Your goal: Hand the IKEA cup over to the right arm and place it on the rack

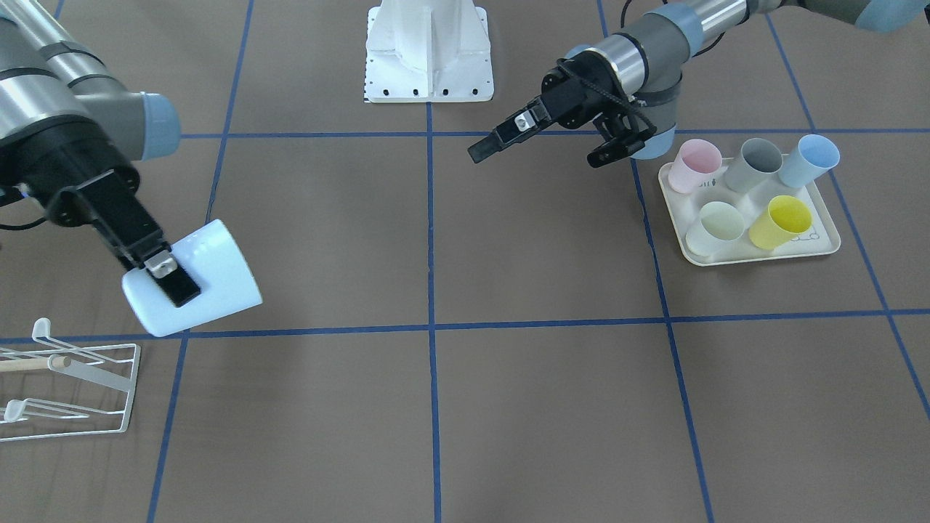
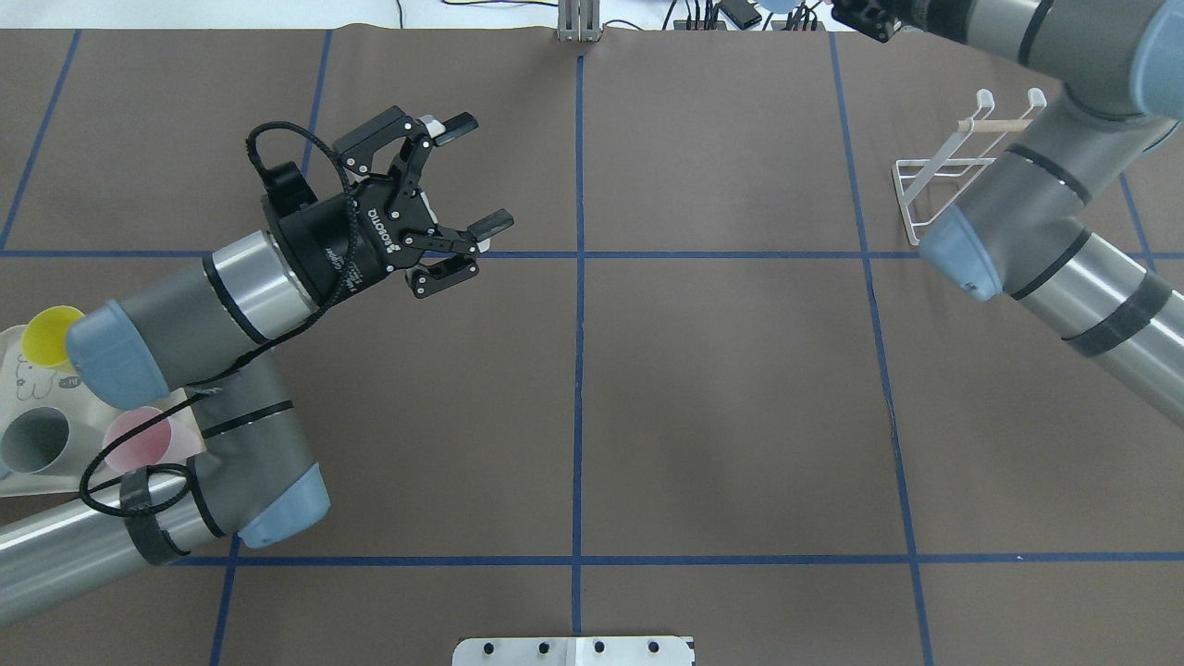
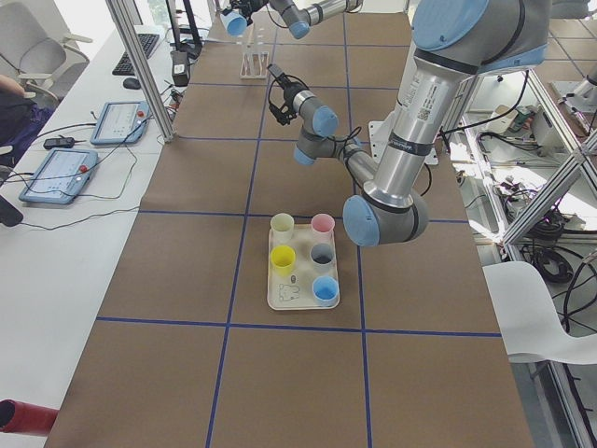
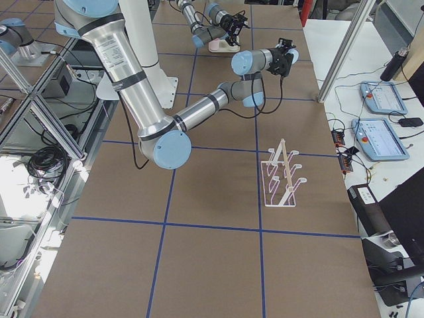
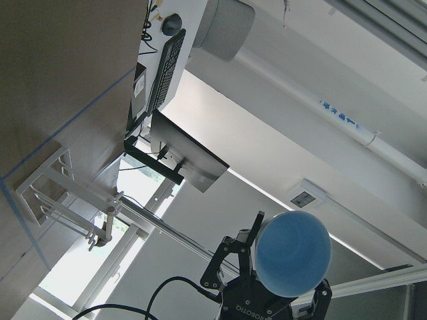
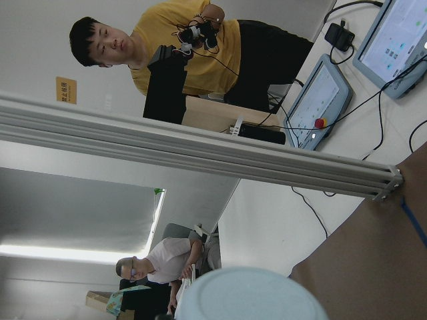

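1. You can see the right end effector (image 1: 171, 280) pinching the cup (image 1: 218, 269) by its wall. One finger (image 1: 178, 289) lies flat on the outside, and the other is hidden from you.
2. The cup is pale blue-white outside and blue inside. It hangs tilted in the air, off the bench (image 1: 508, 290), near the rack (image 1: 109, 370) on the bench-middle side of it and not touching it.
3. In the left wrist view you look straight into the cup's blue mouth, with the black end effector below it.
4. The rack stands on the bench, white wire with upturned prongs (image 1: 41, 327) and a thin wooden rod (image 1: 33, 364) across it. Nothing hangs on it.
5. The left end effector (image 2: 477, 174) is spread wide and holds nothing. It hovers well apart from the rack, past the bench's middle line from it.
6. At the bench end far from the rack you find a cream tray (image 1: 726, 258). It carries five coloured cups (image 1: 781, 221): pink, grey, blue, pale green and yellow.
7. The left end effector is well away from that tray, on the side nearer the rack.
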You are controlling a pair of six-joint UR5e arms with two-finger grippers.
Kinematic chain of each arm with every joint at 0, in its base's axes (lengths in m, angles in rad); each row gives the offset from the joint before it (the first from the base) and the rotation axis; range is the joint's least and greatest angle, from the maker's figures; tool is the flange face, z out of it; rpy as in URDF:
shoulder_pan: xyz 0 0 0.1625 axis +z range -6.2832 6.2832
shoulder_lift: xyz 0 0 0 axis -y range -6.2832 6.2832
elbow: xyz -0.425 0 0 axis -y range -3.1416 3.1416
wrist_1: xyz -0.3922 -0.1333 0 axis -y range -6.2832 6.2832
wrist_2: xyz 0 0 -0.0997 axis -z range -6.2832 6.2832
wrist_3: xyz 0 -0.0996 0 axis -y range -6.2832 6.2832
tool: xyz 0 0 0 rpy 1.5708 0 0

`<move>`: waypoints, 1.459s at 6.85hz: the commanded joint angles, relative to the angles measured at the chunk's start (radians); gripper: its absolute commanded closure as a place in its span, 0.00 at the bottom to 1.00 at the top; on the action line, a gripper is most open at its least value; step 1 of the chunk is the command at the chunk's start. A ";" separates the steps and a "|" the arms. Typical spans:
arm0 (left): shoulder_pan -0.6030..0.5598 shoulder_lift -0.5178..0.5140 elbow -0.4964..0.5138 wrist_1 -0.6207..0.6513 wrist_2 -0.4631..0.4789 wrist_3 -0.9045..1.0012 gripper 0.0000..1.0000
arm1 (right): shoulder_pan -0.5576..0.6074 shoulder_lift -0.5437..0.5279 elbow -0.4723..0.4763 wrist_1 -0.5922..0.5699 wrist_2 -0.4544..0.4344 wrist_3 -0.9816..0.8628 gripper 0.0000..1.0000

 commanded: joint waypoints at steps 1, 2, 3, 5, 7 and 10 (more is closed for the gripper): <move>-0.174 0.097 -0.017 0.007 -0.243 0.010 0.00 | 0.150 -0.088 -0.009 -0.025 0.175 -0.188 1.00; -0.254 0.125 -0.017 0.028 -0.358 0.066 0.00 | 0.204 -0.115 0.006 -0.077 0.222 -0.269 1.00; -0.317 0.136 -0.024 0.086 -0.458 0.152 0.00 | 0.258 -0.169 0.040 -0.126 0.233 -0.372 1.00; -0.393 0.139 -0.022 0.119 -0.539 0.199 0.00 | 0.306 -0.313 0.188 -0.316 0.199 -0.695 1.00; -0.488 0.213 -0.056 0.163 -0.650 0.343 0.00 | 0.312 -0.457 0.258 -0.381 0.007 -0.980 1.00; -0.565 0.297 -0.070 0.260 -0.686 0.644 0.00 | 0.312 -0.566 0.256 -0.377 -0.094 -1.268 1.00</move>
